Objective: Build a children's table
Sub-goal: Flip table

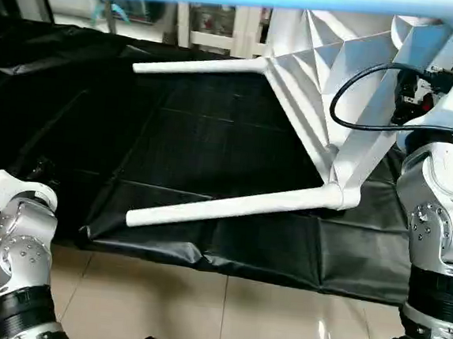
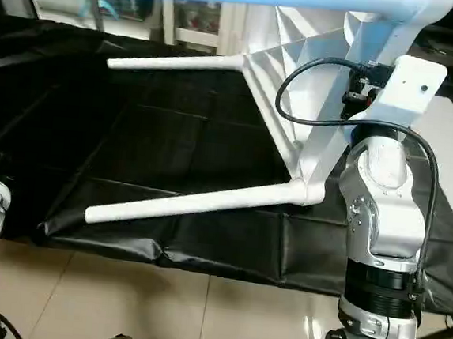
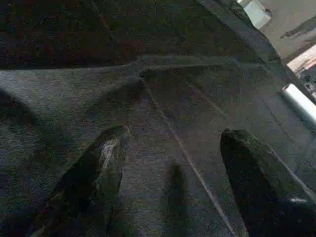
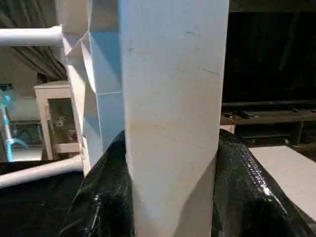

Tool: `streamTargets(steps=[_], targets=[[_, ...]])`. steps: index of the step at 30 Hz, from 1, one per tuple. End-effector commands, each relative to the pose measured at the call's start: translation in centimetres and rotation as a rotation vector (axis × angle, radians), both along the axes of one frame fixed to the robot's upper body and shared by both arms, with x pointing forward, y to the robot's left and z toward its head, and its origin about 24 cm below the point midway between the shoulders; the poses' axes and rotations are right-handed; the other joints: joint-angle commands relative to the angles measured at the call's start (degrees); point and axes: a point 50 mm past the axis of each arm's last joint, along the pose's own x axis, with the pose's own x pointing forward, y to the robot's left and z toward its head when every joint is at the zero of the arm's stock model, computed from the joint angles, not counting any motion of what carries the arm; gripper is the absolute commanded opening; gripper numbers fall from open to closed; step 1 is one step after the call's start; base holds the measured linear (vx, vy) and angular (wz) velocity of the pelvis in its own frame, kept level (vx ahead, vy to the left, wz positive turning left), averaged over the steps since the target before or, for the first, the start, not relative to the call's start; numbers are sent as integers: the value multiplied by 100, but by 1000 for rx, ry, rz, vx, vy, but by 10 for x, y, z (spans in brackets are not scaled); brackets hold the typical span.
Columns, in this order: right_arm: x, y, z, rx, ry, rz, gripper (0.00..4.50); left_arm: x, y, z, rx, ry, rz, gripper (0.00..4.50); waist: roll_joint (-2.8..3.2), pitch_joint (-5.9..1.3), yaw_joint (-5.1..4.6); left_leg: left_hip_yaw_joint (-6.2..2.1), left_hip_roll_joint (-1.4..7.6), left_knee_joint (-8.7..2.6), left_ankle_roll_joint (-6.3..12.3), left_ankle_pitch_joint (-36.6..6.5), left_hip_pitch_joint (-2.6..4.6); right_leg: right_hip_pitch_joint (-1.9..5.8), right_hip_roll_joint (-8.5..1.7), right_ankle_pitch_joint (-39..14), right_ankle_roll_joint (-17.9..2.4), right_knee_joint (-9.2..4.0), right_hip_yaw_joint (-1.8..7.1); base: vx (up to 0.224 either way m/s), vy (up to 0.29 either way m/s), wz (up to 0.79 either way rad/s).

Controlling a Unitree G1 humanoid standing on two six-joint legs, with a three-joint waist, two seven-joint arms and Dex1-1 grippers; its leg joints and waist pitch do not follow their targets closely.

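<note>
Black cloth drapes the big work table (image 1: 172, 157), creased into squares, glossy tiled floor (image 1: 222, 312) in front of it & white shelving (image 1: 215, 30) at the back. On that cloth the children's table (image 1: 330, 75) is tipped up on its edge, ribbed underside facing the robot's left, one corner socket down on the cloth near the front edge. Three legs (image 1: 231, 206) are already seated in their sockets & stick out level toward the left, the near one low over the cloth, the far one (image 1: 200, 66) higher up at the back, the third across the top, close to the head cam. Right gripper (image 4: 170, 197) – black fingers (image 4: 103, 197) clamped on either side of the tabletop's flat white edge (image 4: 173, 98), which rises upright between them; from the head cam that arm reaches up beside the tabletop's right edge, black cable looping off the wrist. Left gripper (image 3: 170, 182) – jaws standing wide apart, nothing between them, hanging over bare black cloth w/ a white leg end (image 3: 298, 101) just visible off to one side. Left forearm (image 1: 17, 254) sits low at the front-left corner, well apart from the tabletop.
</note>
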Motion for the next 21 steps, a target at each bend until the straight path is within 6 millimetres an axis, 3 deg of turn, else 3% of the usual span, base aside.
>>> streamTargets(steps=[1,3,4,5,6,9,10,13,14,16,19,21], targets=[[-6,2,22,2,-99,-17,165,4,1,4,35,-6,-25,331,-24,-436,-31,-104,246,-416,-261,-561,195,201,-366,45,-635,-375,238,0,0,0],[-6,4,21,5,-94,-22,163,4,1,5,58,-5,-41,331,-15,-438,-45,-105,245,-419,-259,-550,201,188,-366,21,-642,-377,236,0,0,0],[-6,15,15,25,-62,-14,159,9,-4,16,227,-1,-187,331,-22,-442,-49,-114,246,-422,-214,-487,199,176,-365,4,-592,-373,239,0,0,0],[-6,19,13,29,-53,-2,158,10,-8,19,289,3,-242,331,-14,-447,-53,-121,246,-427,-191,-433,190,173,-363,3,-555,-364,238,0,0,0],[-6,26,9,35,-38,10,157,13,-18,26,421,9,-374,331,3,-443,-63,-126,263,-441,-246,-459,216,149,-364,-30,-537,-356,229,0,0,0],[-5,34,3,44,-8,20,157,14,-36,33,567,16,-575,331,8,-418,-100,-128,283,-474,-413,-703,240,126,-360,-179,-551,-350,226,0,0,0],[-4,40,-1,51,15,31,157,13,-51,40,614,-26,-713,331,2,-404,-110,-120,278,-496,-506,-820,237,122,-369,-272,-570,-348,236,0,0,0],[-2,51,-6,76,44,85,157,3,-82,68,616,-192,-960,331,-14,-403,-133,-115,276,-508,-660,-1003,253,111,-382,-365,-620,-337,240,0,0,0],[-1,53,-6,78,43,95,157,2,-86,72,622,-214,-992,331,-25,-400,-170,-117,271,-515,-705,-1004,229,126,-359,-296,-632,-326,234,0,0,0],[-1,55,-6,88,44,112,211,-2,-96,81,665,-267,-1083,331,-68,-381,-209,-110,248,-516,-725,-1127,218,139,-352,-370,-588,-347,247,0,0,0],[1,57,-9,94,61,112,235,-10,-111,91,747,-308,-1240,331,-65,-369,-243,-118,243,-528,-701,-1210,211,139,-350,-598,-520,-364,254,0,0,0],[2,58,-13,96,82,105,244,-13,-117,94,781,-314,-1316,331,-63,-358,-244,-111,247,-537,-758,-1405,255,95,-346,-932,-498,-391,266,0,0,0]])
